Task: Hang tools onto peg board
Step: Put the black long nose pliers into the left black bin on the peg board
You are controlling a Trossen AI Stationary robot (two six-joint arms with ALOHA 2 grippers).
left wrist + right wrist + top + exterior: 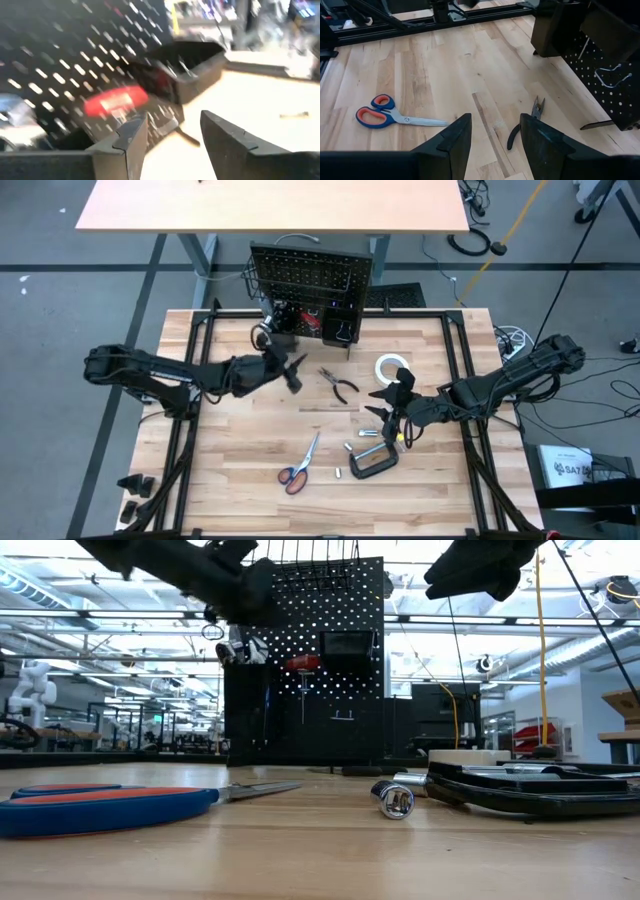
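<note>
The black peg board stands upright at the table's far edge. A red screwdriver and a silver tool hang on it. My left gripper hovers open in front of the board's left part, with nothing between its fingers. On the table lie dark-handled pliers, a white tape roll, orange-handled scissors and a black C-clamp. My right gripper hangs open above the table beside the tape roll, also empty.
Black bins sit along the board's lower edge. A silver socket and small bits lie near the C-clamp. Dark frame rails run along the table's left and right sides. Bare wood lies at the near left.
</note>
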